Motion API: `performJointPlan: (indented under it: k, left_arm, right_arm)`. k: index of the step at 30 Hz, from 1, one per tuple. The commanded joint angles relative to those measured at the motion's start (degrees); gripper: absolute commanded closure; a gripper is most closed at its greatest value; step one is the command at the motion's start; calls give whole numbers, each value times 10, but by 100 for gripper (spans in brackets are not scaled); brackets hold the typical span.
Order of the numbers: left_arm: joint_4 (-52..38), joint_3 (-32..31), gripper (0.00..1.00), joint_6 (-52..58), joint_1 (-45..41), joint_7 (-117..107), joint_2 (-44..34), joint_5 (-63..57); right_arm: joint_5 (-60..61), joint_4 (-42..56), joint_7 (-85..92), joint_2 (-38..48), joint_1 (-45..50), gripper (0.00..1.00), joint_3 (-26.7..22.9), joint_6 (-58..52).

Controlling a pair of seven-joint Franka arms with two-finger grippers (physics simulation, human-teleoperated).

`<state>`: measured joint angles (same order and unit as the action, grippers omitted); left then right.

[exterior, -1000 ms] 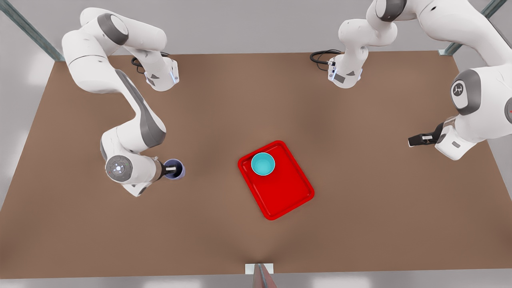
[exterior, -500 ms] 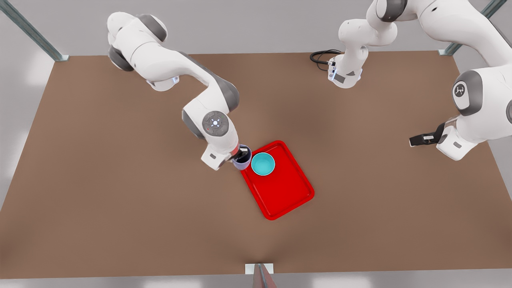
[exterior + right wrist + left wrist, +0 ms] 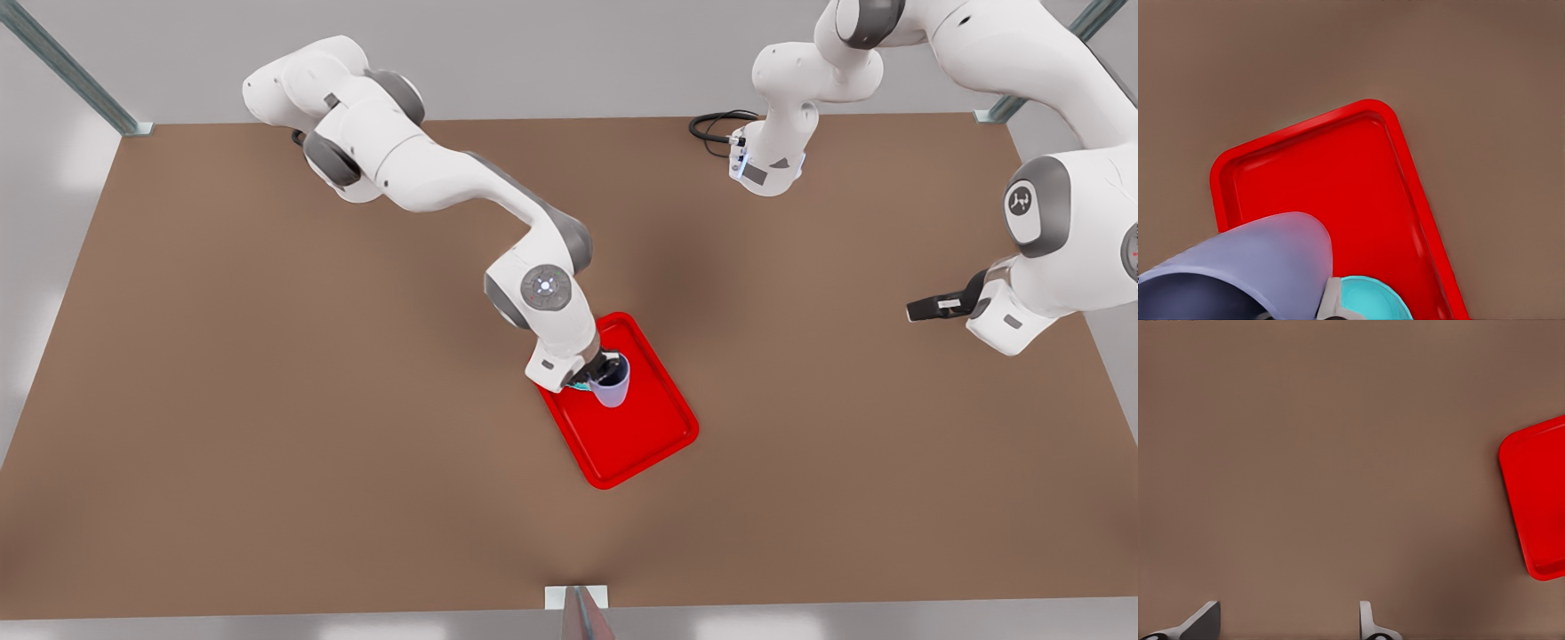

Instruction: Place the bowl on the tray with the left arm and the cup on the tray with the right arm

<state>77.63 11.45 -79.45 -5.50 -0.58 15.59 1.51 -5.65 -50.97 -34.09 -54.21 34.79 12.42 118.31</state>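
The lavender cup [image 3: 612, 384] hangs tilted over the far-left part of the red tray [image 3: 642, 428], with my right gripper [image 3: 607, 366] shut on its rim. In the right wrist view the cup [image 3: 1251, 267] is close up, one finger [image 3: 1330, 303] is against its wall, and the tray [image 3: 1338, 173] lies below. The teal bowl [image 3: 1373, 301] sits on the tray just beneath and beside the cup. In the front view only a teal sliver of the bowl [image 3: 580, 388] peeks out under the gripper. My left gripper [image 3: 920, 310] waits open at the front view's right, over bare table [image 3: 1286, 617].
A black cable coil [image 3: 716, 127] lies by the arm base at the back edge. A metal post [image 3: 578, 612] stands at the table's near edge. Two corners of the tray [image 3: 1538, 500] appear in the left wrist view. Brown tabletop [image 3: 267, 427] surrounds the tray.
My right arm carried the cup from the table's left side to the tray, ending above the bowl and covering most of it. The left arm stayed put.
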Motion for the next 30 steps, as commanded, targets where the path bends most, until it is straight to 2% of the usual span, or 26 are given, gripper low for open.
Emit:
performJointPlan:
  k: [1, 27, 28, 29, 30]
  left_arm:
    - [0, 0, 0, 0, 0, 0, 1, 1]
    - [1, -3, 0, 5, 1, -5, 7, 1]
    - [1, -3, 0, 5, 1, -5, 7, 1]
    - [1, -3, 0, 5, 1, -5, 7, 1]
    - [1, -3, 0, 5, 1, -5, 7, 1]
  right_arm:
    - [-6, -1, -3, 0, 0, 79, 0, -2]
    - [-6, -23, -5, -82, 15, 79, -16, 129]
    - [-6, -23, -5, -82, 15, 69, -16, 129]
    - [-6, -23, -4, -82, 14, 44, -16, 129]
    - [-6, -23, -4, -82, 14, 26, -16, 129]
